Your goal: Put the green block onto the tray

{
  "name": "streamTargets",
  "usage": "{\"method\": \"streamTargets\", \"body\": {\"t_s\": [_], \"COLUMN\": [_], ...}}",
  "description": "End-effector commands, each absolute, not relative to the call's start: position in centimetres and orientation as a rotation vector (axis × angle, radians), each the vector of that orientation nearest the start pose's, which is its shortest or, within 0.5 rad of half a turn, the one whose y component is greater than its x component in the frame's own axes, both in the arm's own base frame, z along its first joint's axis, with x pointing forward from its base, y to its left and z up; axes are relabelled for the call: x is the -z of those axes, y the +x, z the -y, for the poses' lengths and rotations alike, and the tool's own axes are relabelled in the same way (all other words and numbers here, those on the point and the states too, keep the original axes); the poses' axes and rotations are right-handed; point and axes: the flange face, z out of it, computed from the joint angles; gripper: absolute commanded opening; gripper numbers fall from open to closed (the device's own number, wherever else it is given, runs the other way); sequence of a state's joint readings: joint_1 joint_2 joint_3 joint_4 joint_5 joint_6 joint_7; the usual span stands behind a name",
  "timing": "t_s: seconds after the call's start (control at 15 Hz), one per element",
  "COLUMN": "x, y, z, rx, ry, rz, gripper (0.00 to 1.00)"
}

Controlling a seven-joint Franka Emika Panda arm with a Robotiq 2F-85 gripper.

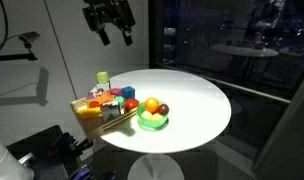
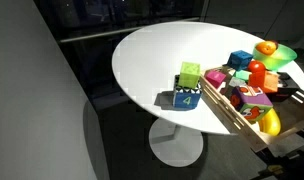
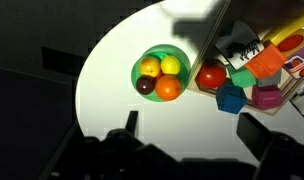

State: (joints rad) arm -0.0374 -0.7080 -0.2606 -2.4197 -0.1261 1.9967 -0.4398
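The green block (image 2: pixel 190 75) is light green and stands on top of a blue block (image 2: pixel 188 97) on the white table, just outside the end of the tray (image 2: pixel 232 112). It also shows in an exterior view (image 1: pixel 103 78) at the far end of the tray (image 1: pixel 100 122). The light-wood tray holds several coloured blocks. My gripper (image 1: pixel 116 38) hangs high above the table, open and empty. In the wrist view the gripper (image 3: pixel 192 135) frames bare tabletop; the green block is out of that view.
A round green bowl (image 1: pixel 152 119) with fruit stands by the tray's other end and shows in the wrist view (image 3: pixel 160 72). A blue block (image 3: pixel 230 97) and a red ball (image 3: pixel 211 74) lie in the tray. The round table (image 2: pixel 152 50) ends close by.
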Motion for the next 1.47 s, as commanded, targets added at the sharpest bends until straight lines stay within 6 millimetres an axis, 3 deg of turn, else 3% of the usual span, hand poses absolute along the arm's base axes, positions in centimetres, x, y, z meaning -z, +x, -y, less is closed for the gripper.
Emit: {"method": "streamTargets", "body": {"t_s": [0.0, 0.27, 0.67, 1.4], "x": [-56.7, -56.8, -55.7, -53.3], "y": [34.6, 34.6, 36.2, 40.4], "z": [13.3, 13.3, 11.8, 4.6], "rx": [0.43, 0.434, 0.373, 0.22], "ry": [-3.14, -3.14, -3.121, -3.023], "rz": [0.341, 0.341, 0.369, 0.576], "gripper": [1.0, 1.0, 1.0, 1.0]}}
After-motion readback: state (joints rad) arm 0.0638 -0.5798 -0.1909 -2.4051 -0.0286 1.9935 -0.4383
